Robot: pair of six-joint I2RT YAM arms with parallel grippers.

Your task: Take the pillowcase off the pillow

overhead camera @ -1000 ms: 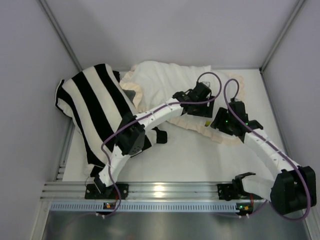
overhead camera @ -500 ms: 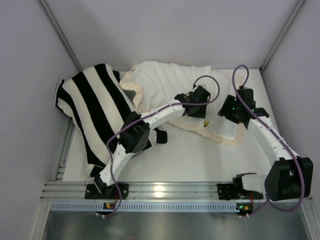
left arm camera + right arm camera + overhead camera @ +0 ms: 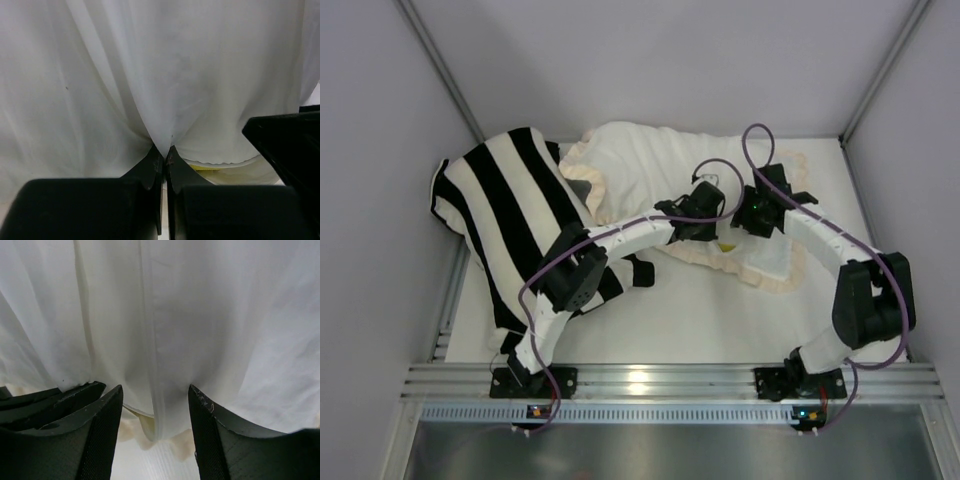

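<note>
Pillowcase (image 3: 650, 165): cream-white face up, ruffled frill (image 3: 790, 275) along its edges, lying rumpled at the far middle of the table (image 3: 700, 320), its left end against the black-and-white striped cushion (image 3: 510, 210)
Pillow (image 3: 728, 245): only a yellow sliver shows, under the cloth's near hem between the two grippers
Left gripper (image 3: 164, 150): fingers pressed together, pinching a gathered fold of the pillowcase
Right gripper (image 3: 155, 390): just beside the left one; fingers spread, standing either side of a seam ridge in the white cloth
</note>
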